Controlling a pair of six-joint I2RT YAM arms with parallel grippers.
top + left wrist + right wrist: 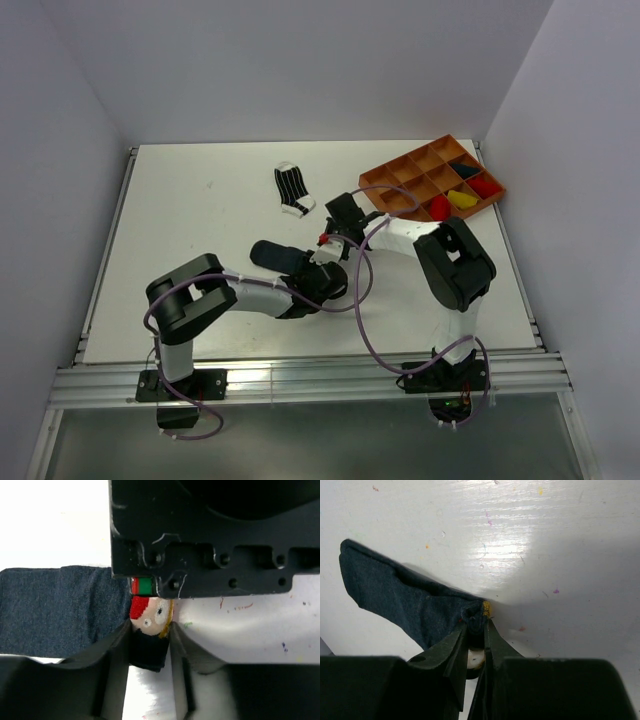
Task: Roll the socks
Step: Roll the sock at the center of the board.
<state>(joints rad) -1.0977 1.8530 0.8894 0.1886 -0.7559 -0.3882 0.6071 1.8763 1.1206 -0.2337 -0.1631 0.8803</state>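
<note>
The dark navy sock lies mid-table, its flat body spread out in the left wrist view. Its cuff carries a cartoon face with a red cap. My left gripper pinches that cuff from both sides. From the opposite side my right gripper is shut on a bunched edge of the same sock, next to a yellow fleck. The two grippers meet nose to nose. The black-and-white striped sock lies flat farther back. A red bundle sits in the tray.
An orange compartment tray stands at the back right, holding red, yellow and dark bundles. The right arm's black wrist body hangs close over the left gripper. White walls enclose the table on three sides.
</note>
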